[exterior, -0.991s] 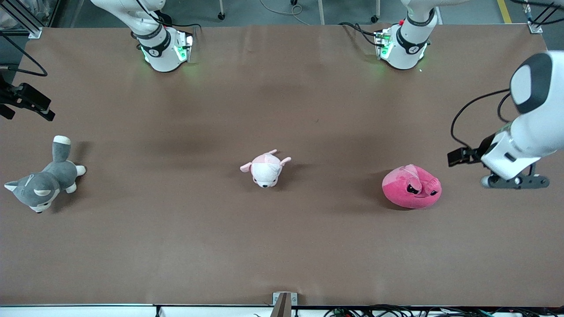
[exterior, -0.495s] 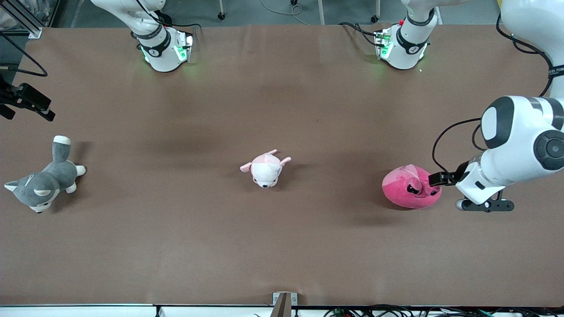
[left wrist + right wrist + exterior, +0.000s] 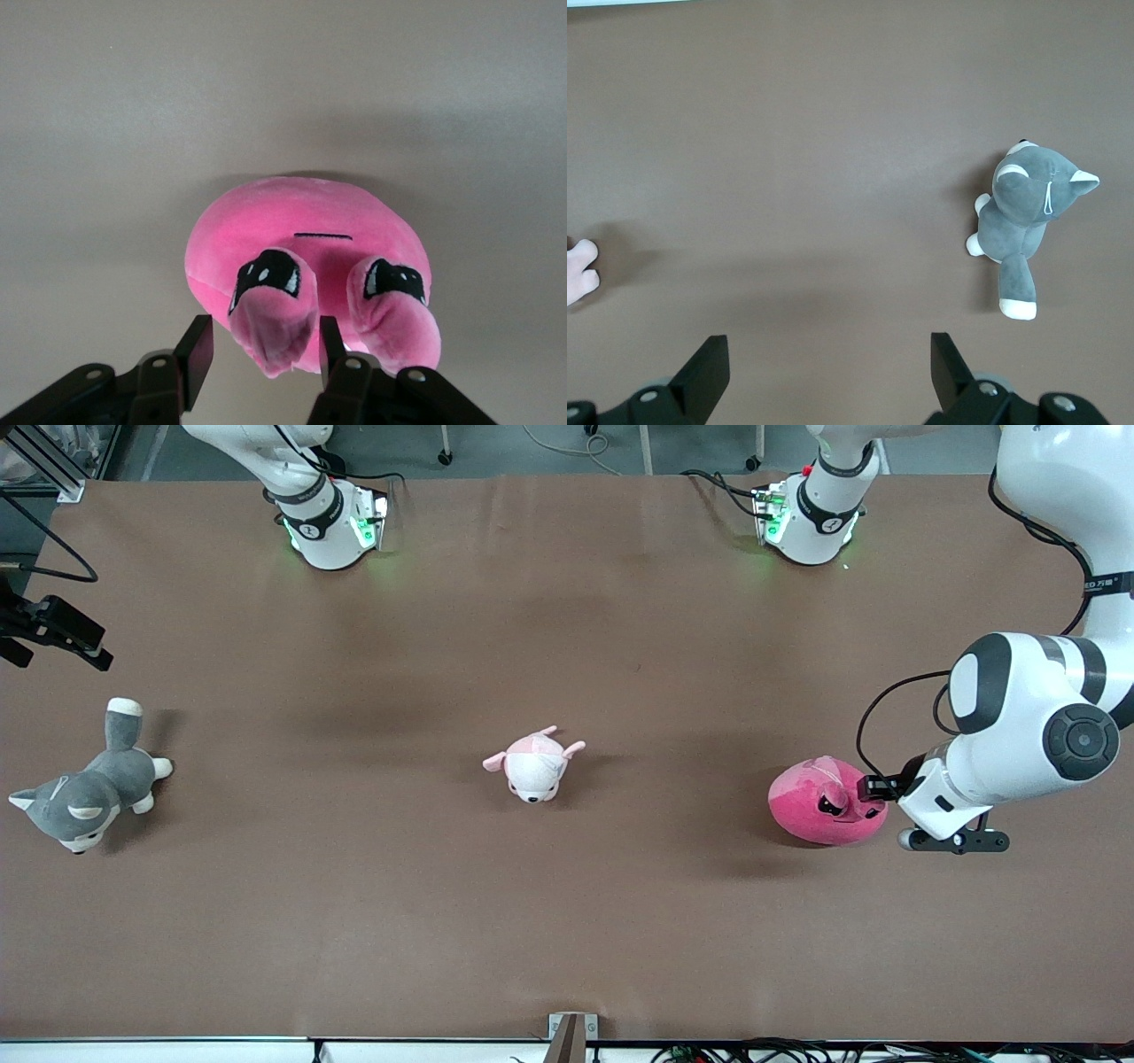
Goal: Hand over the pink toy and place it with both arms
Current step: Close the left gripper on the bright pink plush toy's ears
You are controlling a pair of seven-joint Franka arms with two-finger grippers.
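Note:
The pink toy (image 3: 824, 811) lies on the brown table (image 3: 567, 921) toward the left arm's end, its angry black eyes facing the front camera. My left gripper (image 3: 873, 788) is low at the toy's edge. In the left wrist view the pink toy (image 3: 301, 230) fills the middle, and one of its ears (image 3: 270, 332) hangs between the fingers of the left gripper (image 3: 266, 341). One finger (image 3: 331, 341) touches the ear; a gap remains at the other finger (image 3: 197, 350). My right gripper (image 3: 830, 354) waits open in the air above the table, with nothing between its fingers.
A pale pink-and-white plush puppy (image 3: 534, 764) lies mid-table. A grey-and-white plush dog (image 3: 84, 793) lies toward the right arm's end, also seen as the grey dog (image 3: 1028, 226) in the right wrist view. Both arm bases (image 3: 332, 522) stand along the table's top edge.
The left arm has swung in toward the pink toy and lowered beside it. Its jaws have narrowed around one ear. The right arm and the toys have not moved.

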